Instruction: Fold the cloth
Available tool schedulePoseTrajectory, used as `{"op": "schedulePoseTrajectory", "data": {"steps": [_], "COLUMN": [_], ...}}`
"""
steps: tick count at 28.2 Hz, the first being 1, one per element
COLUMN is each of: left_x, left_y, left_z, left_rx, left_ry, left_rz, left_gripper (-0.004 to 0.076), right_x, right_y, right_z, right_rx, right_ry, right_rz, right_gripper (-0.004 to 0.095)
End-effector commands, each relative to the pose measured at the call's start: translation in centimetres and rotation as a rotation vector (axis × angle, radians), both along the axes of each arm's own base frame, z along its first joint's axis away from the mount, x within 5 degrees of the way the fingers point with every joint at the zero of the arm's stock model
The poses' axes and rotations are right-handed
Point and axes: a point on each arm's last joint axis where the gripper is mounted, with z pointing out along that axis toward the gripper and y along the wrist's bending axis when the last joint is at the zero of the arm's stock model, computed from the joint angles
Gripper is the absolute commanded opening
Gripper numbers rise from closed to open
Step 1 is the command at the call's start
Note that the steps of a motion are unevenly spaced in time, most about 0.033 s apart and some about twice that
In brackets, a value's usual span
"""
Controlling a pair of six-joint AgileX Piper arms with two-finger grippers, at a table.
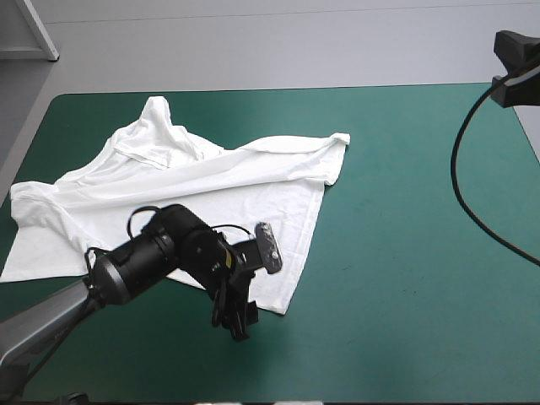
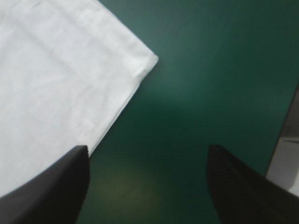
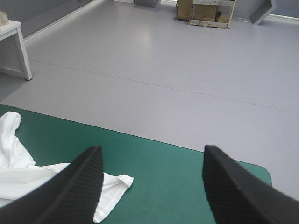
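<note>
Finds the white T-shirt [image 1: 194, 194] spread loosely over the left half of the teal-green worktop [image 1: 405, 253], not yet folded: mostly flat toward the near edge, rumpled and ridged toward the far left, one sleeve [image 1: 334, 143] reaching out toward the middle.

Places the left jaws low at the garment's near right hem corner [image 2: 147, 60], wide open and holding nothing. Shows, in the left wrist view, one black finger [image 2: 56, 186] over the cloth's side edge and the other [image 2: 243, 186] over bare cover, with the corner itself ahead of the gap rather than inside it.

Reads as lining up for a pinch at that corner: coming in from off the cloth, straddling the edge, set to slide over a single layer. Probably chosen as the handiest free corner for lifting the hem and carrying it across.

Holds the right jaws raised well apart at the far right of the worktop, likewise spread wide and empty, looking out past the far edge with the sleeve and more of the shirt's far side in sight at lower left. Likely parked there to leave room for the left arm.

Calls next for moving in on the corner before shutting; otherwise risks nipping bare cover or missing the hem. Puts the task at its very start.
</note>
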Motion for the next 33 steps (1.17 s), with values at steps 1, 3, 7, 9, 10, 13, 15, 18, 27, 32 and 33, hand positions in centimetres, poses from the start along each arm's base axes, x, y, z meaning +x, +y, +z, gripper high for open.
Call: {"op": "schedulePoseTrajectory", "data": {"steps": [1,3,7,9,10,13,15,18,27,32,33], "left_x": [-1.3,-1.4,-1.2,-0.9,-0.8,-0.2,0.1,0.6,1.4,2.9,3.1], "left_y": [-1.3,-1.7,-2.0,-2.3,-2.5,-3.2,-3.6,-4.2,-5.3,-3.9,-3.5], "left_z": [0.0,-0.8,-2.7,-3.9,-4.4,-5.8,-6.6,-7.5,-9.1,-9.3,-9.3], "left_rx": [-0.076,-0.116,-0.133,-0.116,-0.107,-0.087,-0.080,-0.088,-0.124,-0.046,-0.030], "left_ry": [-0.119,-0.137,-0.143,-0.125,-0.119,-0.110,-0.107,-0.123,-0.115,-0.153,-0.144], "left_rz": [-0.053,-0.032,-0.004,0.000,-0.001,-0.003,-0.013,-0.009,0.043,0.161,0.174], "left_gripper": [0.0507,0.0507,0.0507,0.0507,0.0507,0.0507,0.0507,0.0507,0.0385,0.0025,0.0023], "right_x": [0.1,0.6,1.4,1.5,1.5,1.6,1.6,1.6,1.6,1.8,1.8], "right_y": [0.1,0.2,0.4,0.4,0.4,0.4,0.4,0.4,0.4,0.4,0.4], "right_z": [0.8,0.6,-0.1,-0.3,-0.3,-0.3,-0.3,-0.3,-0.4,-0.6,-0.7], "right_rx": [0.061,0.074,0.104,0.104,0.104,0.106,0.106,0.106,0.103,0.098,0.099], "right_ry": [-0.077,-0.064,-0.026,-0.013,-0.013,-0.013,-0.011,-0.011,-0.010,0.007,0.009], "right_rz": [0.004,0.021,0.054,0.055,0.055,0.054,0.054,0.054,0.055,0.057,0.057], "right_gripper": [0.0581,0.0581,0.0580,0.0581,0.0581,0.0581,0.0581,0.0580,0.0580,0.0577,0.0576]}}
